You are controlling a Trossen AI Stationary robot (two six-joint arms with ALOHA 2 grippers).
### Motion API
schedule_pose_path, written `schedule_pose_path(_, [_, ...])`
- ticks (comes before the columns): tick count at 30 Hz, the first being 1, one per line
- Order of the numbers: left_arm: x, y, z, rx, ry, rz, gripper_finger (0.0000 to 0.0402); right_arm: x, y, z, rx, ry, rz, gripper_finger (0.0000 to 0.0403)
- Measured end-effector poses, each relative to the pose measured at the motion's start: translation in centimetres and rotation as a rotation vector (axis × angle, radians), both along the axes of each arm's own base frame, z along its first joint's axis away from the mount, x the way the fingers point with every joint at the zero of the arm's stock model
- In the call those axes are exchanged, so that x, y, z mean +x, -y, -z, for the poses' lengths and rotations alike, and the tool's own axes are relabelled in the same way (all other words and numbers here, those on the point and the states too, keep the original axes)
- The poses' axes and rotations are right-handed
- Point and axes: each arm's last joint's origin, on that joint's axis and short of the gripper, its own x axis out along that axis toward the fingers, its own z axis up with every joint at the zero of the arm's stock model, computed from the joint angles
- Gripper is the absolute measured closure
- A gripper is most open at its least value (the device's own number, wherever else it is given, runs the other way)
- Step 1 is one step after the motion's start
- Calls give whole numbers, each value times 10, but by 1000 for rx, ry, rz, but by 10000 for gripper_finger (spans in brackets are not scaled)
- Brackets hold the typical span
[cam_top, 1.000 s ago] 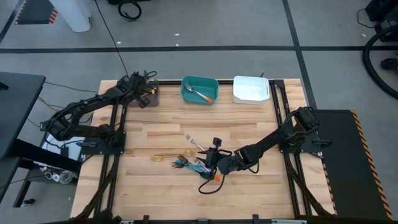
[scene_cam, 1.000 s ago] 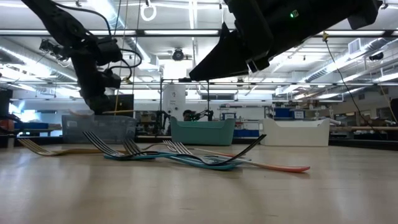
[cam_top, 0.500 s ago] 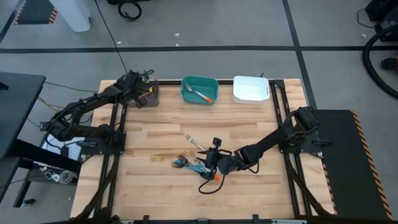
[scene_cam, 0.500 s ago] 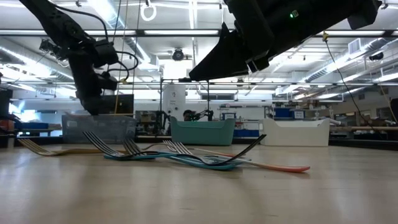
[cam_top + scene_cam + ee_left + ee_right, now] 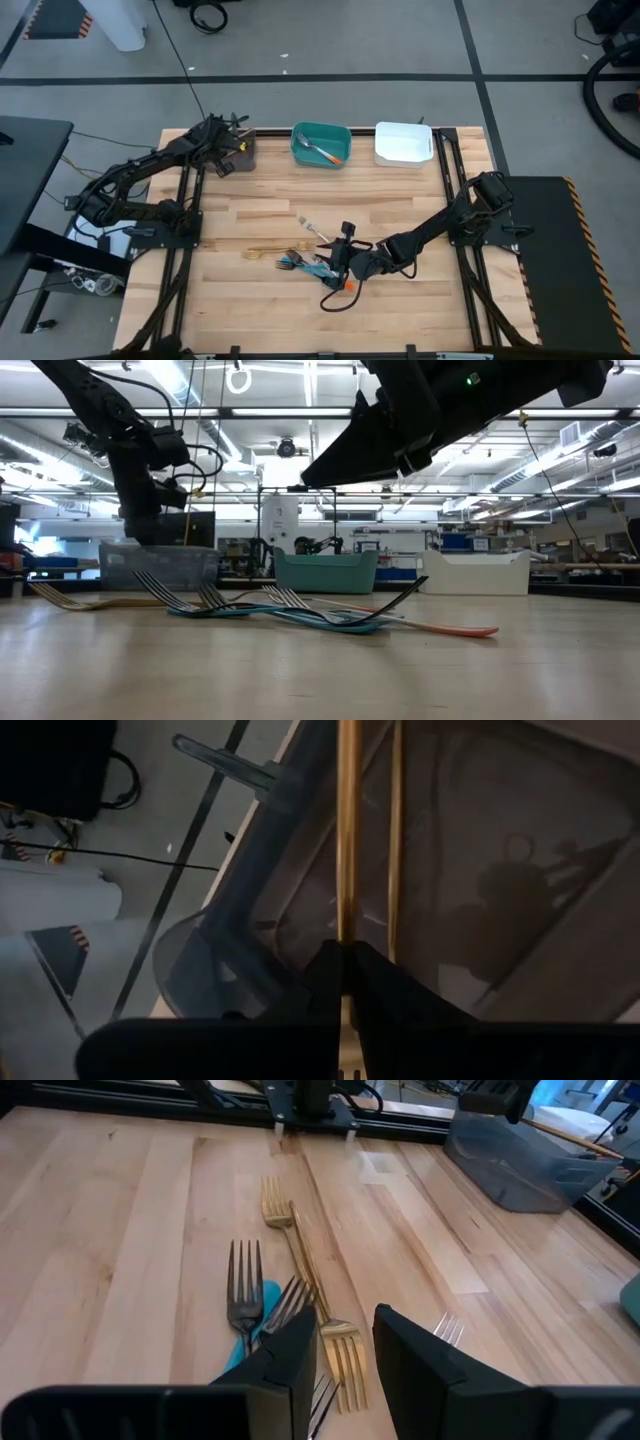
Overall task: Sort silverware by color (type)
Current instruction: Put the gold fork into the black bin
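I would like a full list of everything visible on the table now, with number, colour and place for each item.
Table: one, light wood, under everything.
Grey bin: one, far left of the table.
Teal bin: one, far middle; holds an orange-handled piece.
White bin: one, far right.
Silverware pile: several forks, exact count unclear; gold, dark, blue-handled, orange-handled; near middle.
Gold forks: two, side by side, just left of the pile.
Left hand: one, dark, shut on a gold piece, over the grey bin.
Right hand: one, dark, open, above the pile.
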Motion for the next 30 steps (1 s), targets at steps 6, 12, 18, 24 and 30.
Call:
schedule_pose_path(6, [3,-2,9,-49,-29,19,383,0,0,0,0,0,0,294])
schedule_pose_path(12, [7,-6,14,-45,-32,30,383,0,0,0,-1,0,0,294])
schedule_pose_path(18, [8,-6,15,-45,-31,33,383,0,0,0,-4,-1,-1,294])
schedule_pose_path(24, [8,-6,15,-44,-13,11,365,0,0,0,-4,-1,-1,294])
schedule_pose_path(30, [11,-4,15,-29,-18,-1,315,0,0,0,-4,0,-1,294])
